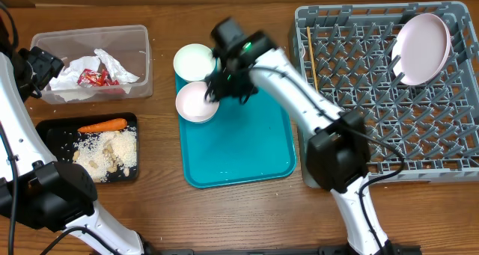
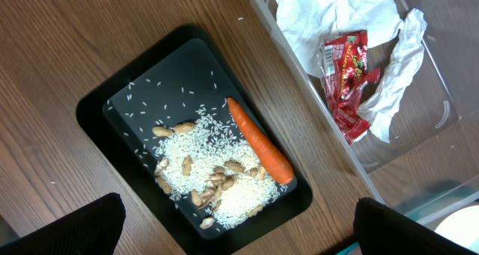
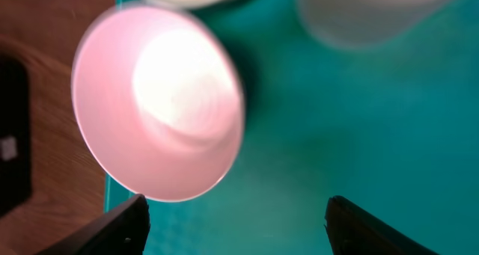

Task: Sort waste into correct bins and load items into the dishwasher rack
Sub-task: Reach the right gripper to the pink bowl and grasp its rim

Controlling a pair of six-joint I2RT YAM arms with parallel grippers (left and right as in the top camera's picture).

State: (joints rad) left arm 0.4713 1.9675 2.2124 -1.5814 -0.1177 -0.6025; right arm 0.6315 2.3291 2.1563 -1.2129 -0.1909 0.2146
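Observation:
My right gripper (image 1: 224,83) (image 3: 236,225) is open and empty, low over the teal tray (image 1: 247,146), just right of a pinkish-white bowl (image 1: 196,102) (image 3: 161,102). A second white bowl (image 1: 194,60) stands behind it. A blurred white thing (image 3: 367,12), perhaps the cup, is beside them. The plate (image 1: 421,48) and the wooden stick (image 1: 311,57) are in the grey rack (image 1: 389,146). My left gripper (image 1: 37,69) (image 2: 239,236) is open and empty above the black tray (image 1: 52,131) (image 2: 150,83), which holds the carrot (image 1: 102,125) (image 2: 258,141) and rice and nuts (image 1: 108,152) (image 2: 209,173).
The clear tub (image 1: 144,57) (image 2: 314,98) at the back left holds crumpled napkins (image 1: 112,64) (image 2: 329,12) and the red wrapper (image 1: 93,78) (image 2: 348,79). The front half of the teal tray is bare. Wooden table shows between tray and bins.

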